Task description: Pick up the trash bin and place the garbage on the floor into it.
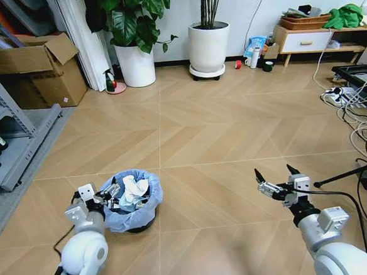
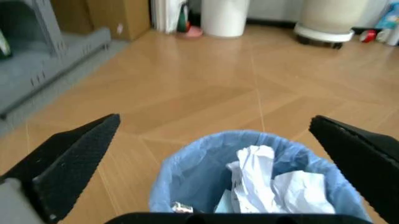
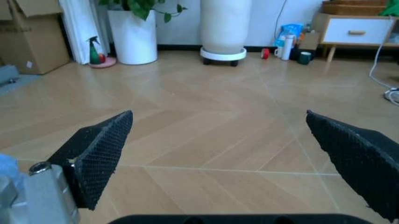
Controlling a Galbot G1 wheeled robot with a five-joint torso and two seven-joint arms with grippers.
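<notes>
While the floor (image 1: pixel 221 135) runs as light brown herringbone boards across the whole room, a grey carpet strip (image 1: pixel 5 206) borders it on the robot's left under a grey metal shelf rack (image 1: pixel 20 142) with dark bottles on its lower tiers. Open cardboard boxes (image 1: pixel 34 69) sit behind the rack. Along the far white wall: a white plant pot (image 1: pixel 135 65) with a big leafy plant, a small green spray bottle (image 1: pixel 110 81) on a pink dish beside it, a second white pot (image 1: pixel 208 47) on a wheeled base, then a red tape roll (image 1: pixel 238 64), a white bottle (image 1: pixel 255 57) and a dark cup (image 1: pixel 267 66) next to a low wooden sideboard (image 1: pixel 303 41) with a white drawer, a woven tray and a green cloth on top. Cables and a power strip (image 1: pixel 348 101) clutter the right edge. No brand names or writing can be read anywhere. The trash bin (image 1: pixel 132 201), blue bag ruffled over its rim, stands on the floor near the robot, front left, with white crumpled paper garbage (image 1: pixel 135 190) inside it. The left gripper (image 1: pixel 109 198) sits at the bin's left rim, fingers spread wide in the wrist view, holding nothing. The right gripper (image 1: pixel 276 176) hovers over bare floor well to the right of the bin, fingers wide apart, empty.
</notes>
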